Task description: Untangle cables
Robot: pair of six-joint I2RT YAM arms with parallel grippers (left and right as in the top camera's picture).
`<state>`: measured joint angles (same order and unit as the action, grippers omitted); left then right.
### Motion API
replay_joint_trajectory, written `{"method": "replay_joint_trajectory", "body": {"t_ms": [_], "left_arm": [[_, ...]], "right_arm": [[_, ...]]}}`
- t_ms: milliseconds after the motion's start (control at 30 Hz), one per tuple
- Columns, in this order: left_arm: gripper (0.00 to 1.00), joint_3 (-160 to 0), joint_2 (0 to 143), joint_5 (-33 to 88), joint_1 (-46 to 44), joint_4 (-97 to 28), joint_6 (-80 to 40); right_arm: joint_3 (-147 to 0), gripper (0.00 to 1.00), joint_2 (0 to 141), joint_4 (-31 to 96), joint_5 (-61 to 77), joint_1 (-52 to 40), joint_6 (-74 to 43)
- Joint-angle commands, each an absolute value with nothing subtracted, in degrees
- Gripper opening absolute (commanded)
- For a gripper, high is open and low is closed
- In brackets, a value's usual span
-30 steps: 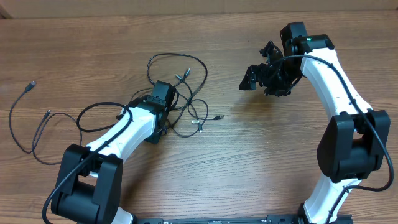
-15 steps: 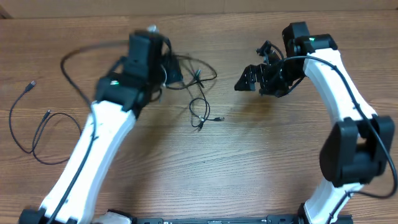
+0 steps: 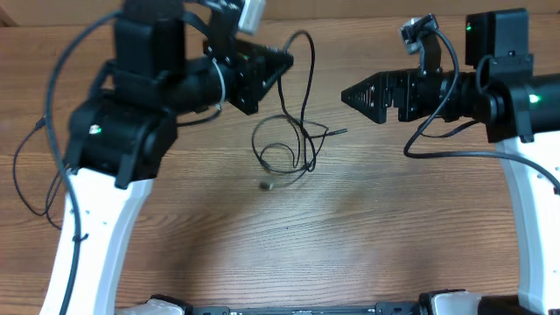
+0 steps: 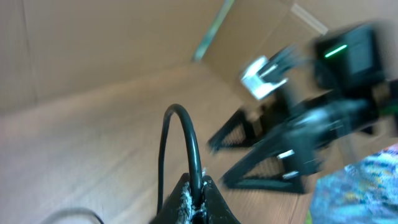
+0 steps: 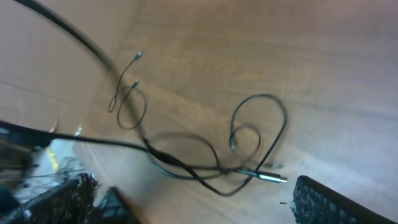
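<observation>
Overhead, thin blk cables [image 3: 305, 140] looped, hanging from left tool [image 3: 278, 66]

left wrist cam is motion-smeared: right gripper [image 4: 217, 163] just a blur, held cable [image 4: 191, 146] cut off at the bottom edge (only its arch shows). overhead: left arm [image 3: 131, 122] hides part of the far-left cable [image 3: 17, 175], plug ends [image 3: 265, 185] too small to tell. right wrist: fingers [image 5: 323, 199] clipped by frame bottom

A thin black flexible cable [image 3: 308, 96] hung pinched in the left gripper [image 3: 282, 63], its lower part in loose tangled loops on the wooden counter [image 3: 394, 227], a silver-tipped plug end [image 5: 273, 178] poking out. A second thin black cord [image 3: 17, 175] lay curved at far left.
</observation>
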<state>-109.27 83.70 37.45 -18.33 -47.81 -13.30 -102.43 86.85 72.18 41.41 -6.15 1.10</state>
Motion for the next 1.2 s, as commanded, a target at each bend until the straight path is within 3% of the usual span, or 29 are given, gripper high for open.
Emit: {"method": "replay_joint_trajectory", "body": {"t_ms": [0,200,433,533,767,900,967,1167], "left_arm": [[0.04,-115.6,83.5,40.0,-17.6,-46.9,-13.4],[0.04,-117.5,83.5,40.1,-17.6,-46.9,-15.5],[0.04,-117.5,83.5,40.1,-17.5,-46.7,-15.7],[0.04,-117.5,83.5,40.6,-17.5,-46.7,-15.7],[0.04,-117.5,83.5,46.9,-16.2,-46.0,-15.7],[0.04,-117.5,83.5,52.9,-13.5,-46.1,-15.9],[0.04,-117.5,83.5,55.7,-11.9,-46.1,-17.0],[0.04,-117.5,83.5,57.1,-10.3,-45.6,-18.5]], "right_arm": [[-102.3,1.00,89.1,73.3,41.7,-7.2,-1.8],[-102.3,1.00,89.4,73.0,41.7,-11.0,-1.8],[-102.3,0.98,89.4,70.7,41.7,-14.0,5.9],[-102.3,0.89,89.4,70.1,41.9,-14.6,7.2],[-102.3,0.82,89.4,72.0,45.6,-17.2,26.5],[-102.3,0.61,89.8,70.8,45.7,-19.6,33.3],[-102.3,0.42,89.8,69.2,45.7,-19.8,33.3],[-102.3,0.11,89.8,67.0,43.8,-19.8,27.2]]}}
